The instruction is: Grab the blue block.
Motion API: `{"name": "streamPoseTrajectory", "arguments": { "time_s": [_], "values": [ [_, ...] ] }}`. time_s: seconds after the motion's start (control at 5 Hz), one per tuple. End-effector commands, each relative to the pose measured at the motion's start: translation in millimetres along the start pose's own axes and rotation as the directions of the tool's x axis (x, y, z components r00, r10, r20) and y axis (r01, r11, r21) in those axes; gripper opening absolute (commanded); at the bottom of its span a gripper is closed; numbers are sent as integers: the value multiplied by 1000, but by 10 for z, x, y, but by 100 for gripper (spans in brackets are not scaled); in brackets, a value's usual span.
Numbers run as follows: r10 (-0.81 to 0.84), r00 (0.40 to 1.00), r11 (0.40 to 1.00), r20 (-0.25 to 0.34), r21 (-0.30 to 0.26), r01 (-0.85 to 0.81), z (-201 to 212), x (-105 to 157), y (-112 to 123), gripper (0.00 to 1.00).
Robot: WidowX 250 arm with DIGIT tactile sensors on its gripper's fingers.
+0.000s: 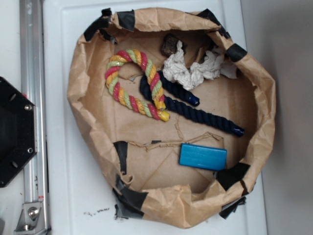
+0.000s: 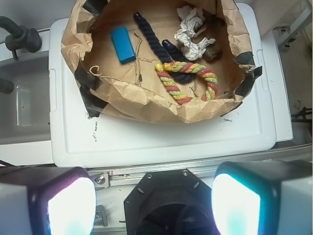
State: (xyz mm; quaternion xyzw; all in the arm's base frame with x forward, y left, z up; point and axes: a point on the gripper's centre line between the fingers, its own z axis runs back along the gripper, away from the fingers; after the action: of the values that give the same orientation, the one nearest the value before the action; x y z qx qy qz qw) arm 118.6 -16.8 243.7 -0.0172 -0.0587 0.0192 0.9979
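Observation:
The blue block (image 1: 203, 156) lies flat on the floor of a brown paper basin (image 1: 78, 83), near its lower right wall. In the wrist view the blue block (image 2: 123, 44) shows at the upper left of the paper basin (image 2: 142, 100). My gripper (image 2: 154, 203) hangs high above the robot base, far from the block, with its two fingers wide apart and nothing between them. The gripper does not show in the exterior view.
A dark navy rope (image 1: 200, 113), a red-yellow-green rope loop (image 1: 134, 83), crumpled white paper (image 1: 193, 68) and a dark lump (image 1: 171, 45) also lie in the basin. The basin sits on a white lid (image 1: 63, 196). The black robot base (image 1: 14, 132) and a metal rail (image 1: 32, 98) stand to the left.

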Motion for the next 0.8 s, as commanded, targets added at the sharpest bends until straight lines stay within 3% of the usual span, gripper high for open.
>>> {"name": "streamPoseTrajectory", "arguments": {
  "time_s": [0.0,0.2,0.4,0.6],
  "values": [
    [0,1000,1000,0,0,0,0,0,0,100],
    [-8,993,1000,118,1,8,-411,458,87,100],
    [-16,982,1000,187,-2,16,-680,950,45,100],
    [-38,988,999,149,-2,39,-1019,1327,44,100]
  ]
}}
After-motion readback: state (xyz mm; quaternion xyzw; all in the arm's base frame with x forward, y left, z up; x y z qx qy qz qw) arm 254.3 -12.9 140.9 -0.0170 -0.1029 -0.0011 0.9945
